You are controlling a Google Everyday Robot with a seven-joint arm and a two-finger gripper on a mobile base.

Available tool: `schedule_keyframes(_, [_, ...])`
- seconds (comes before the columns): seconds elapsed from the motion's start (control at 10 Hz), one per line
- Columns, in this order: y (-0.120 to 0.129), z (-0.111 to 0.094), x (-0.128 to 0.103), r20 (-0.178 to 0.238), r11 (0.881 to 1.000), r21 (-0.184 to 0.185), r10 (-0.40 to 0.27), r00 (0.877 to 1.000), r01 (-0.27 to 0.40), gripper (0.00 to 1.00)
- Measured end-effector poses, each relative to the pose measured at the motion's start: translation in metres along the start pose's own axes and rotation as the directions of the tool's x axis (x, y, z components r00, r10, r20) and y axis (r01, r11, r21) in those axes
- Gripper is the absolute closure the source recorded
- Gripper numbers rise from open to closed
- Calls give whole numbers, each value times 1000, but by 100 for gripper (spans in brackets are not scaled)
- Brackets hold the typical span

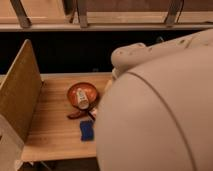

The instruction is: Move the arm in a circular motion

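This looks like a robot test station in a lab rather than a home. A plain wooden worktop [55, 132] is fenced by an upright board panel [20, 95], with bare metal struts [20, 12] behind. The cream arm [160, 115] fills the right; its hand is out of view.

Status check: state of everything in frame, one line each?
arm: close to the camera, blocking the right side of the table.
gripper: not in view.
bowl: upright on table, white item lying inside.
blue pad: flat on table, in front of bowl.
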Motion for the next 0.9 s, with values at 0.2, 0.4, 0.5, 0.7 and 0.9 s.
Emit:
schedule_keyframes(0.2, [36, 4, -16, -6, 991, -50, -124, 992, 124, 20])
schedule_keyframes(0.4, [67, -4, -20, 3, 968, -79, -238, 971, 237, 20])
schedule_keyframes(0.5, [81, -10, -16, 12, 956, -93, -279, 960, 279, 20])
schedule_keyframes(0.7, [106, -23, -2, 36, 931, -126, -339, 940, 341, 20])
schedule_keyframes(0.9, [113, -39, 21, 62, 925, -138, -348, 936, 353, 20])
